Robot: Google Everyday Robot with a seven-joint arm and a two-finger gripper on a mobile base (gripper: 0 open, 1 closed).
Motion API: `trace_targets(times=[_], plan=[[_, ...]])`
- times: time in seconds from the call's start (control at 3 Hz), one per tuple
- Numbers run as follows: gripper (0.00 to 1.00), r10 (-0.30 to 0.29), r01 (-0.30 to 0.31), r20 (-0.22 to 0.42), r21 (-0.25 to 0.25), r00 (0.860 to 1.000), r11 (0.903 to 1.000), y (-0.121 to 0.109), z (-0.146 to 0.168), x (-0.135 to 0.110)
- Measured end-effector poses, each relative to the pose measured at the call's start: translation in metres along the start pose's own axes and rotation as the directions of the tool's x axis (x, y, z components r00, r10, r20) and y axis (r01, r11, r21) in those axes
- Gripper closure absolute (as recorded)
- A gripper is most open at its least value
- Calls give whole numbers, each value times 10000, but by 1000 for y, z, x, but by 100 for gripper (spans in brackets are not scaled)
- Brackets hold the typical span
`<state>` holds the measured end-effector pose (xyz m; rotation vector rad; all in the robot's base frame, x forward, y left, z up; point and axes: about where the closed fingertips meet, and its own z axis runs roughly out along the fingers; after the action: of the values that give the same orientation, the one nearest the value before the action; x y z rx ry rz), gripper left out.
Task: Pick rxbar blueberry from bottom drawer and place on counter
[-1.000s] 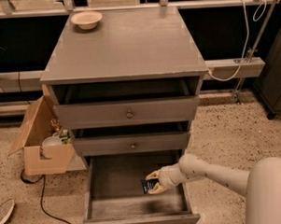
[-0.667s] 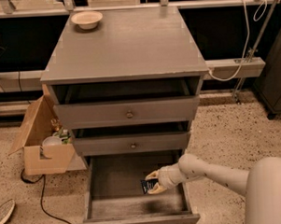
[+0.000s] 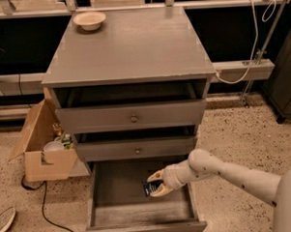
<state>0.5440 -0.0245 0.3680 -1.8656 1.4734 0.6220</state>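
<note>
The bottom drawer (image 3: 106, 211) is pulled open and its worn bare-wood floor shows. My gripper (image 3: 155, 183) reaches in from the right, over the right half of the drawer, and is shut on the rxbar blueberry (image 3: 151, 187), a small dark wrapper with white lettering between the cream fingers (image 3: 156, 176). The bar sits just above the drawer floor. The counter (image 3: 128, 43) is the broad grey top of the cabinet, above the drawers.
A cream bowl (image 3: 89, 19) stands at the counter's back left corner. Two shallower knobbed drawers (image 3: 133, 117) are partly open above the bottom drawer. A cardboard box (image 3: 42, 142) with items and a black cable (image 3: 43, 204) lie on the floor at left.
</note>
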Motion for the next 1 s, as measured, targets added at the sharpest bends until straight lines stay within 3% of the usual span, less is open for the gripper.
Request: trace_targets(times=[0.33, 1.0], plan=[[100, -263, 263, -6, 114, 9997, 9996, 0, -39, -55], [100, -746, 778, -335, 1053, 9966, 9914, -9, -137, -145]])
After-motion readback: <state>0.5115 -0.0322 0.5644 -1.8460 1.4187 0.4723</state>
